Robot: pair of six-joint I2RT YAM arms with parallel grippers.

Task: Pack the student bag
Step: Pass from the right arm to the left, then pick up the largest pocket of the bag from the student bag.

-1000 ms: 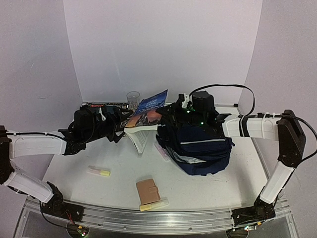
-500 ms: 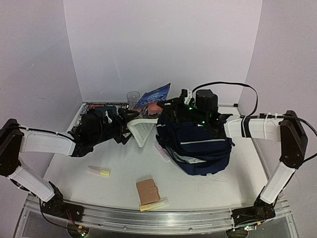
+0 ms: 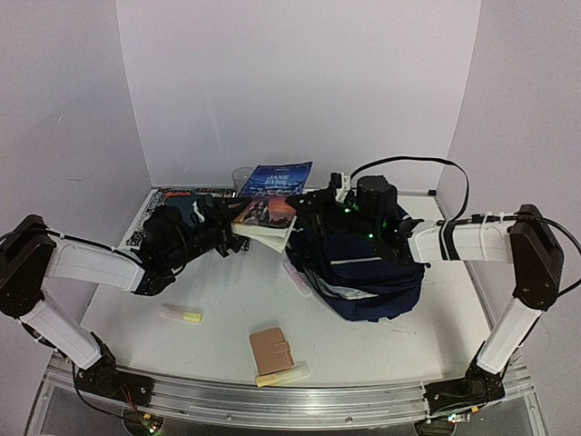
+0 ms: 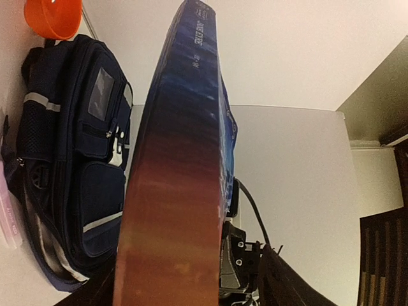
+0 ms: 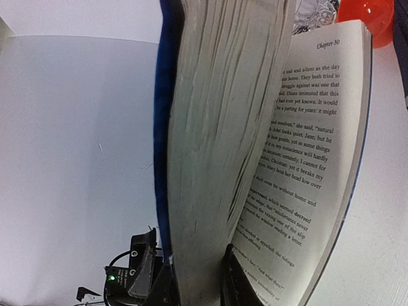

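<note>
Right gripper (image 3: 307, 209) pinches book (image 3: 268, 211) pages beside bag (image 3: 372, 277); left gripper (image 3: 232, 238) straddles its other end, grip unclear. Cup (image 3: 243, 175) stands behind; wallet (image 3: 271, 351) and 2 highlighters (image 3: 182, 315) lie toward worktop's (image 3: 227, 291) front edge.

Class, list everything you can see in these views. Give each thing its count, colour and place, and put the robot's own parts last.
student bag: one, navy with a white stripe, right of centre
book: one, blue cover, between both grippers, left of the bag's top
cup: one, clear, at the back behind the book
printed sheet: one, dark, back left
markers: two, yellow, one left of centre, one by the near edge
wallet: one, tan, front centre
pink item: one, against the bag's left side
orange container: one, seen only in the wrist views
table: one, white
left gripper: black, at the book's left end
right gripper: black, pinching the book's pages
</note>
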